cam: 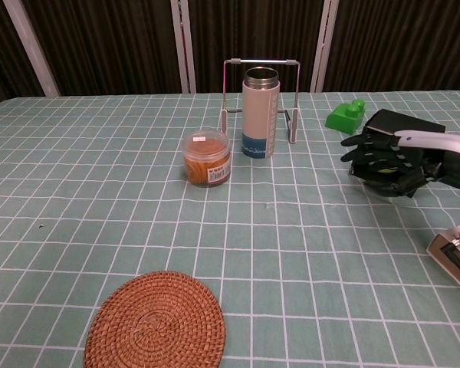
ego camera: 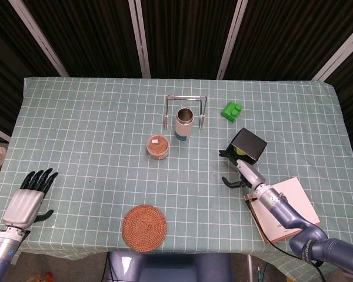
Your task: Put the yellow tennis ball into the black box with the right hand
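The black box (ego camera: 253, 141) lies on its side at the right of the table, its mouth facing my right hand (ego camera: 237, 168). Only a sliver of the yellow tennis ball (ego camera: 239, 151) shows at the mouth, between the curled fingers. In the chest view my right hand (cam: 385, 160) covers the opening of the box (cam: 411, 123) and hides the ball; the fingers stay curled as if holding it. Near the table's front left corner my left hand (ego camera: 27, 197) rests with its fingers apart, holding nothing.
A steel flask (ego camera: 184, 123) stands in a wire rack at mid-table, with an orange-lidded jar (ego camera: 157, 146) in front of it. A green block (ego camera: 231, 110) sits behind the box. A woven coaster (ego camera: 144, 227) lies at the front, and a flat white cable box under my right forearm.
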### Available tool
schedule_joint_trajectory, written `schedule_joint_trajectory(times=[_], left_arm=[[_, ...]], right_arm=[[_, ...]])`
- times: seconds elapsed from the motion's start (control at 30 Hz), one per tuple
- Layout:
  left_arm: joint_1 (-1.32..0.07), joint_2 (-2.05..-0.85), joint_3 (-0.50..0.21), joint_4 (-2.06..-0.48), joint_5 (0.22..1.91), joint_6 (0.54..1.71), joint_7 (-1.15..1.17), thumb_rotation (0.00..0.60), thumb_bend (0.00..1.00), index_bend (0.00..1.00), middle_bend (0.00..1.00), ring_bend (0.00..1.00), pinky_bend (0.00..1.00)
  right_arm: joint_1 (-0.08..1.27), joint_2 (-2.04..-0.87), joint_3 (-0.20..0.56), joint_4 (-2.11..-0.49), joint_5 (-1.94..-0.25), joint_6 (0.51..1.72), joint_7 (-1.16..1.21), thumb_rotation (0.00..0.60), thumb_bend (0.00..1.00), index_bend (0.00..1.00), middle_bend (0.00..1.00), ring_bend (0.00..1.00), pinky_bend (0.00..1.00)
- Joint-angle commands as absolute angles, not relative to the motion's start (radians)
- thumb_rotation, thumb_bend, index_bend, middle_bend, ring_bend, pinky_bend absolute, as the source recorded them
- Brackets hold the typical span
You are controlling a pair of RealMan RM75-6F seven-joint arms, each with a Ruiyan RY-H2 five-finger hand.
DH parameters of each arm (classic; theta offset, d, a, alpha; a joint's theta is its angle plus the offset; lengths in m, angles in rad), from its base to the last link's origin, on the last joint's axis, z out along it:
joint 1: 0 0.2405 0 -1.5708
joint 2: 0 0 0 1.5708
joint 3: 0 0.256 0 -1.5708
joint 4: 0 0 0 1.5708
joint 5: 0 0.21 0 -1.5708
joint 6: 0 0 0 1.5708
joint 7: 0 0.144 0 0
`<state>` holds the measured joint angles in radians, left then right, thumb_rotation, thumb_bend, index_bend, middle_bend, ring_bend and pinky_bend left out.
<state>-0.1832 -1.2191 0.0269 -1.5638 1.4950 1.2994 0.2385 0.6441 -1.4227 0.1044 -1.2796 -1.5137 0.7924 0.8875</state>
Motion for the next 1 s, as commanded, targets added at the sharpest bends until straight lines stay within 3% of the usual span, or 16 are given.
schedule_joint_trajectory(times=[0.03,0.27,0.57,0.73,1.0], left_arm=[[-0.183,-1.218,0.028,-1.565,1.496,1.3,0.238,0.6,0.16,0.0,0.0,0.0,0.0],[-0.182,-1.205,0.042,-1.576,1.522,1.308,0.216,0.6,0.16,0.0,0.0,0.0,0.0],[-0.151,-1.167,0.066,-1.585,1.604,1.398,0.149,0.6,0.16,0.0,0.0,0.0,0.0],[-0.125,-1.151,0.085,-1.571,1.653,1.458,0.103,0.6,0.16,0.0,0.0,0.0,0.0],[-0.105,-1.145,0.102,-1.547,1.701,1.507,0.07,0.6,0.16,0.0,0.0,0.0,0.0]], right_arm=[[0.642,-1.42,0.097,-1.282,-1.531,0.82,0.888,0.6,0.5,0.02,0.13,0.03,0.0],[0.604,-1.396,0.066,-1.333,-1.574,0.921,0.904,0.6,0.5,0.02,0.13,0.03,0.0],[0.434,-1.239,-0.107,-1.538,-1.764,1.203,0.763,0.6,0.5,0.0,0.02,0.0,0.0],[0.282,-1.215,-0.137,-1.56,-1.812,1.417,0.437,0.6,0.48,0.0,0.0,0.0,0.0],[0.14,-1.232,-0.129,-1.577,-1.864,1.59,-0.036,0.6,0.37,0.0,0.0,0.0,0.0]])
